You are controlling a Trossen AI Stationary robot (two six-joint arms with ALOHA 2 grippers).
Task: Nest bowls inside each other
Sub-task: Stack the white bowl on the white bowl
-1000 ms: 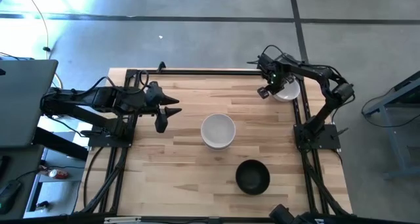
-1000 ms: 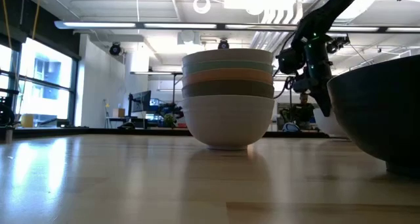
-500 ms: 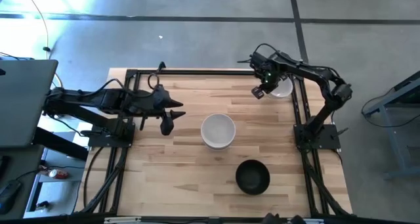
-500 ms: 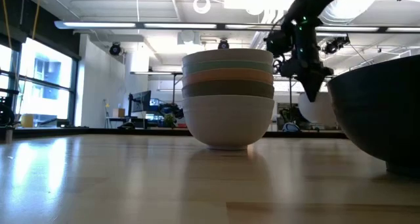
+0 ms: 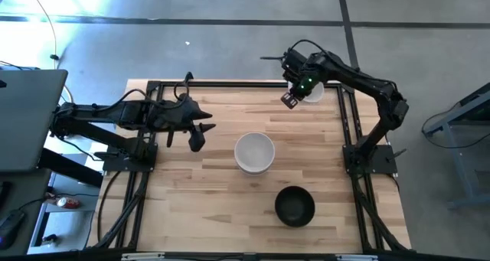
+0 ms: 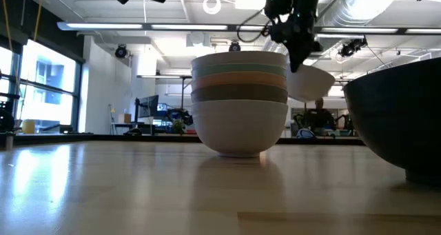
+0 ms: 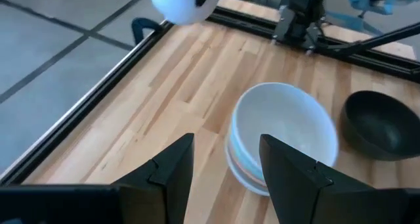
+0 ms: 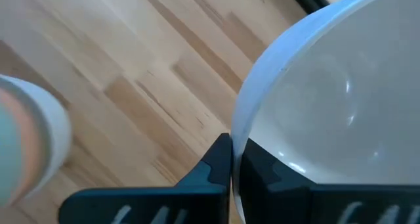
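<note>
A stack of nested bowls (image 5: 254, 152), white at the bottom and top, stands on its base at the table's middle; its side shows in the low view (image 6: 239, 100). A black bowl (image 5: 295, 205) stands alone nearer the front edge. My right gripper (image 5: 290, 99) is shut on a white bowl (image 5: 311, 91) in the air over the table's far right part. My left gripper (image 5: 200, 133) hangs open and empty left of the stack, its fingers (image 7: 174, 168) apart. My right gripper pinches the white bowl's rim (image 8: 237, 129), one finger inside the bowl and one outside (image 8: 211, 163). The bowl is lifted clear of the table, open side up and slightly tilted in the low view (image 6: 310, 82).
A dark metal frame (image 5: 230, 83) runs along the table's far edge and sides. Bare wood lies between the stack and the far edge. A laptop (image 5: 31, 115) sits off the table's left side.
My right gripper has risen and gone toward the table's left and far edge, carrying the white bowl up off the table's far right corner. My left gripper has edged toward the stack, still open.
</note>
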